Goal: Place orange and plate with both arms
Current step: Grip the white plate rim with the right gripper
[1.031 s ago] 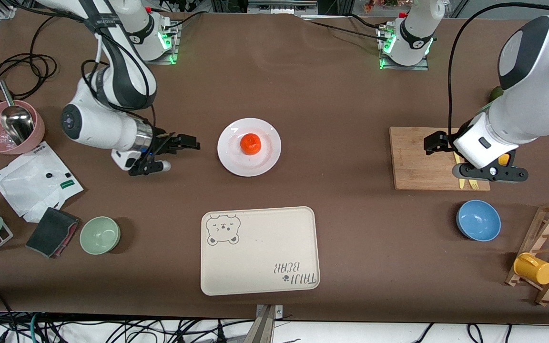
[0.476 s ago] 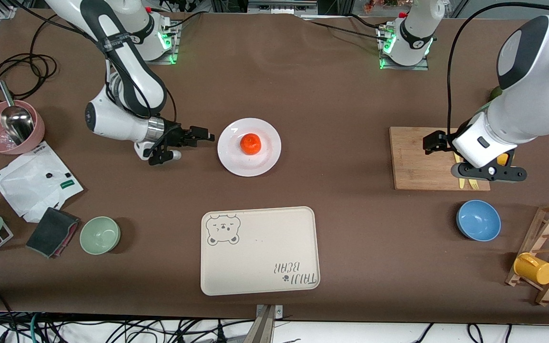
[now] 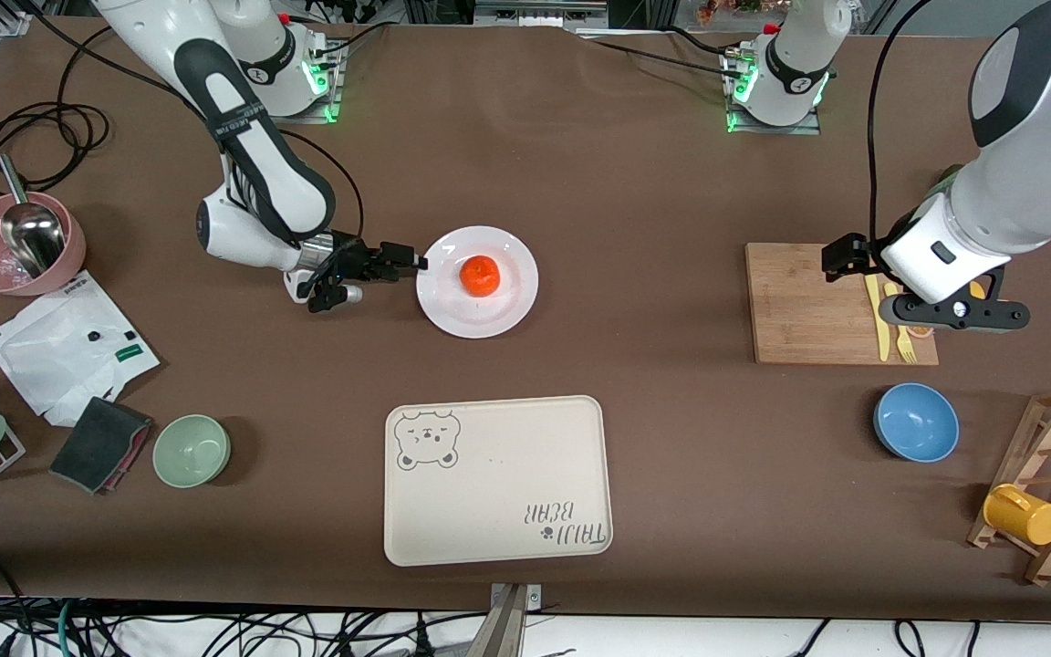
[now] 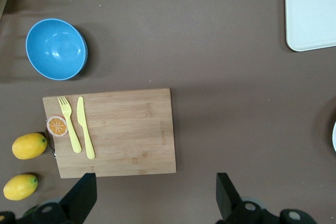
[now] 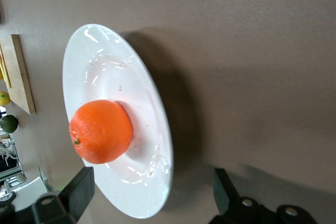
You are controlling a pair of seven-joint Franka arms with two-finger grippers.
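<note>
The orange [image 3: 480, 276] sits in the middle of the white plate [image 3: 452, 310] at the table's centre. My right gripper [image 3: 409, 261] is low at the plate's edge toward the right arm's end, open. In the right wrist view the plate's rim [image 5: 115, 66] lies between its spread fingers [image 5: 79, 192], and the orange [image 5: 100, 131] rests just past them. My left gripper [image 3: 845, 258] hangs open and empty high over the wooden cutting board [image 3: 808, 306]. In the left wrist view [image 4: 152, 203] it holds nothing.
A cream bear-printed tray [image 3: 498, 479] lies nearer the front camera than the plate. The board carries a yellow fork and knife [image 4: 79, 129] and an orange slice [image 4: 56, 126]; two lemons [image 4: 29, 146] lie beside it. A blue bowl [image 3: 916, 422], green bowl [image 3: 192, 450], pink bowl [image 3: 19, 242] and mug rack [image 3: 1036, 493] stand around.
My right gripper has moved across the table toward the plate and now straddles its rim. My left arm has shifted slightly.
</note>
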